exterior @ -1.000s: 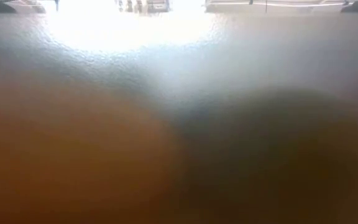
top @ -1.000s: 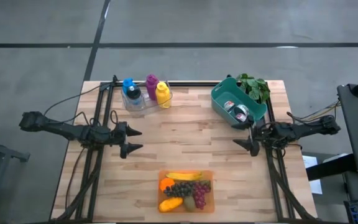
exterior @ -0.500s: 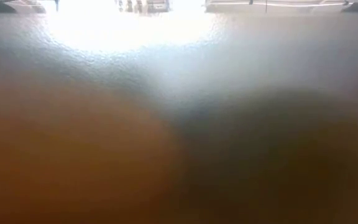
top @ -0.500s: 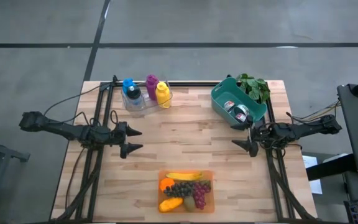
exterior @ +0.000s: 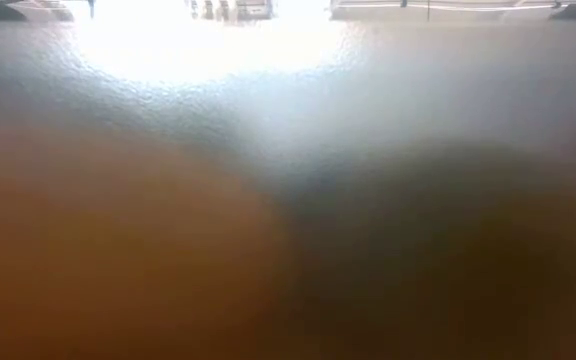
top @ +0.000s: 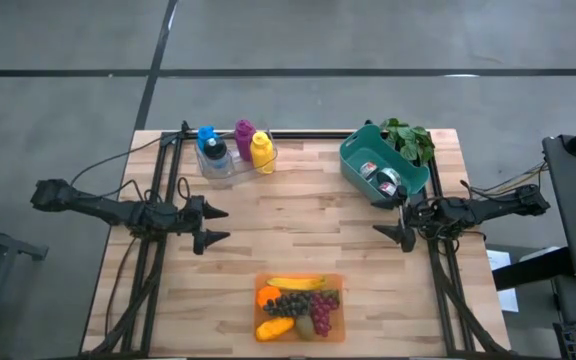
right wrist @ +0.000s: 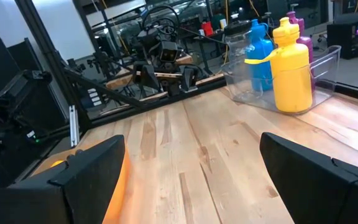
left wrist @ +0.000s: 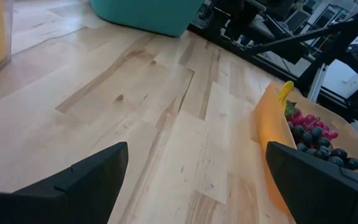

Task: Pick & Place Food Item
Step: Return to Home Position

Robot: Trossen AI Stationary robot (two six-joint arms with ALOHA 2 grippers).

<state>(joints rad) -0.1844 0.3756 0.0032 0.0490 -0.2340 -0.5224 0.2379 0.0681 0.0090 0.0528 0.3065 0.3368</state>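
While both wide open, L tool [top: 225,225] & R tool [top: 389,217] pos. unchanged vs 0.5 s earlier.

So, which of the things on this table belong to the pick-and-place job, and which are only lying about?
Job: green bin, tuna cans inside it, left gripper and right gripper, both open.

Lying about: bottles in a clear holder, plant, fruit tray.

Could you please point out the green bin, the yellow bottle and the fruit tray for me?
green bin [top: 360,150]: high view, its bare left end.
yellow bottle [top: 262,153]: high view, its body.
fruit tray [top: 335,280]: high view, bare orange corner.
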